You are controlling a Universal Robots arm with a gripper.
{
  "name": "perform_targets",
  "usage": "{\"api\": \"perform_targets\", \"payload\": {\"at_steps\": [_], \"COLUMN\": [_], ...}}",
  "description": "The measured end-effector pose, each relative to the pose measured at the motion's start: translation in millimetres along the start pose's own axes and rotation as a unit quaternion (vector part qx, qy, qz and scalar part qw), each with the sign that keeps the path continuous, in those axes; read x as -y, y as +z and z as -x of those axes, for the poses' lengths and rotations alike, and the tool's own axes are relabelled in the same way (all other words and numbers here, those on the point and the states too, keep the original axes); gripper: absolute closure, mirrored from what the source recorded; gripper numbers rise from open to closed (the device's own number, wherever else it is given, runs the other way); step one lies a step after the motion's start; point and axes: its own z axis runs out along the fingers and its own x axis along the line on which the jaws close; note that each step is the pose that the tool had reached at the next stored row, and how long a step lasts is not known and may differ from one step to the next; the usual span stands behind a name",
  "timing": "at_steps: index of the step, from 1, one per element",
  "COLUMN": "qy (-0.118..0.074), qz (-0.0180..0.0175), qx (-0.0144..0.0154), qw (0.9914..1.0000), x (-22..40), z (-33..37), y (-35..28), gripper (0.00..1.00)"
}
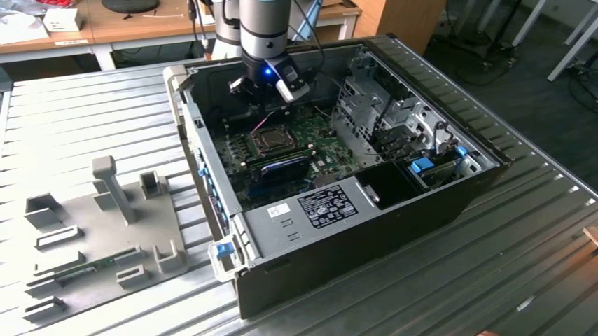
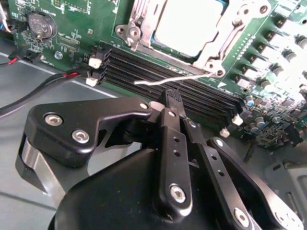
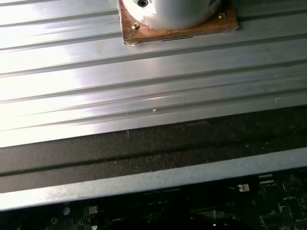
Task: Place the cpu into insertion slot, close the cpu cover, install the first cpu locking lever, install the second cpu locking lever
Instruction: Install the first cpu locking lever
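Note:
The cpu (image 2: 189, 24) lies flat in the insertion slot (image 1: 273, 139) on the green board inside the open computer case. The cpu cover (image 2: 136, 21), a silvery frame, lies down over it. A thin silvery locking lever (image 2: 158, 80) sticks out from the socket's corner across the black memory slots (image 2: 129, 62), its free end unlatched. My gripper (image 2: 172, 95) is shut with nothing between its fingers, its tip right beside that lever's free end. In the exterior view my gripper (image 1: 265, 94) hangs just behind the socket, inside the case.
The case walls (image 1: 374, 231) and the drive cage (image 1: 393, 119) close in on the board. Red and black cables (image 2: 48, 84) and a coin battery (image 2: 39, 24) lie near the memory slots. A grey fixture plate (image 1: 103, 224) stands on the ribbed metal table (image 3: 144, 81) at the exterior view's left.

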Motion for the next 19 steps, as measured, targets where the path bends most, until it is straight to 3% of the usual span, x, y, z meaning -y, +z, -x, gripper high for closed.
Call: {"api": "perform_targets", "payload": {"at_steps": [6,13,19], "qy": [0.0,0.001,0.001], "qz": [0.0004,0.013,0.0144], "qx": [-0.0001,-0.0019,-0.0021], "qw": [1.0,0.99991,0.99989], "x": [1.5,7.3,7.8], "z": [0.4,1.3,1.6], "y": [-1.7,-2.9,-2.9], "gripper": [0.9,0.9,0.9]}}
